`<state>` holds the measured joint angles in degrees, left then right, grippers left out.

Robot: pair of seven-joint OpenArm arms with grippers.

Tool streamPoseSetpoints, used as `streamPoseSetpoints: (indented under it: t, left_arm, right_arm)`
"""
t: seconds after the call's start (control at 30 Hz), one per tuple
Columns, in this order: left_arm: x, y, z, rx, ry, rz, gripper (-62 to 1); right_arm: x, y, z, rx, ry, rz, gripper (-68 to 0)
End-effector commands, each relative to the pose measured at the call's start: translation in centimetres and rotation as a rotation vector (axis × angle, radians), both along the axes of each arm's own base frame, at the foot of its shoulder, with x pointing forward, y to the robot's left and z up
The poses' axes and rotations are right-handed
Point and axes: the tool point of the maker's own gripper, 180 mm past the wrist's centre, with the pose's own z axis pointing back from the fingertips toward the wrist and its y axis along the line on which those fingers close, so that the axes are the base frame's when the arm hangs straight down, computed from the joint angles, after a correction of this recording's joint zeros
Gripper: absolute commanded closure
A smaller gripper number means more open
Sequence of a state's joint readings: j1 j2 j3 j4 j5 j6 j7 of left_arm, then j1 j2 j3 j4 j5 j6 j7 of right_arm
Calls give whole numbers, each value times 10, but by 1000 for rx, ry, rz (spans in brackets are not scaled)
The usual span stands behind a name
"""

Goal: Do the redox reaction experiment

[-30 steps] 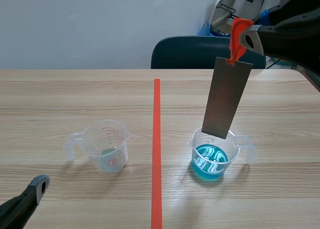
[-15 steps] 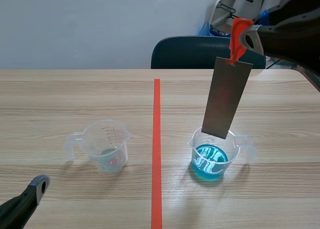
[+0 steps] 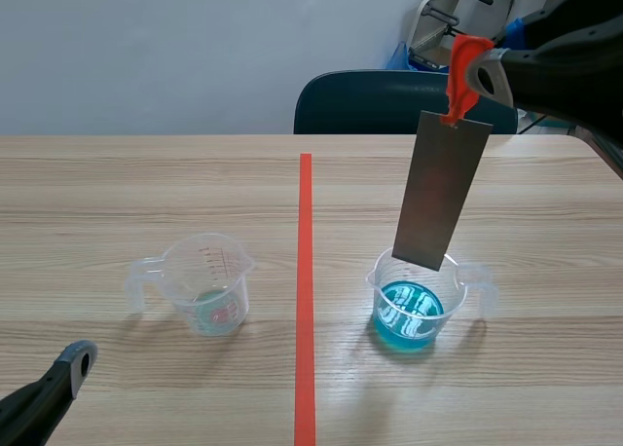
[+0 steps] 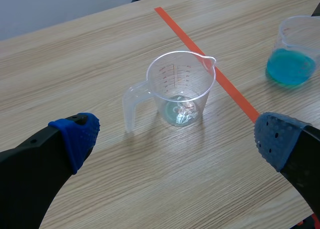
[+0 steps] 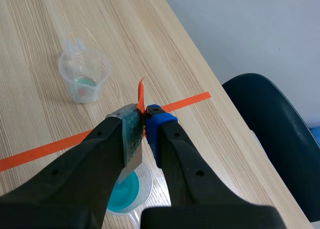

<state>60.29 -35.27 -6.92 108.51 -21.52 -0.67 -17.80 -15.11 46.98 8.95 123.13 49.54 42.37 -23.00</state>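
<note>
Metal strip [image 3: 443,191], grey and flat, is hung upright from an orange tab [image 3: 461,76] that is pinched between the closed fingers of the right tool [image 5: 144,120]. Its lower end is held over a clear beaker of blue liquid [image 3: 417,305] on the right half of the desk [image 3: 146,173], clear of the liquid, probably so that it can be dipped straight in without the fingers being wetted. The left tool [image 4: 177,136] is held open and low, near a second clear beaker [image 4: 181,89] with a little pale liquid, left of an orange tape line [image 3: 305,271]. Red graduation marks are printed on this beaker, but the figures cannot be read; no brand is seen.
</note>
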Motion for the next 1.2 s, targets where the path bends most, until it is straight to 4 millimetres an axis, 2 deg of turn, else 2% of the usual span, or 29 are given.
streamPoseSetpoints:
  t: [0.0, 0.2, 0.4, 0.7, 0.93, 1.17]
  left_arm:
    - [2, -4, 7, -19, -24, -4, -623]
    - [3, -4, 7, -20, -25, -4, -623]
    - [3, -4, 7, -19, -25, -4, -623]
    - [3, -4, 7, -20, -25, -4, -623]
    - [3, -4, 7, -20, -25, -4, -623]
    - [3, -4, 7, -20, -25, -4, -623]
  right_arm:
    - [1, 2, 13, 17, -41, 14, -8]
    - [5, 5, 24, 22, -80, 24, -8]
    - [4, 19, 28, 30, -97, 76, -8]
    - [0, 53, 38, 60, -128, 187, -8]
    - [-6, 87, 36, 67, -127, 263, -8]
    - [-7, 119, 43, 100, -131, 318, -8]
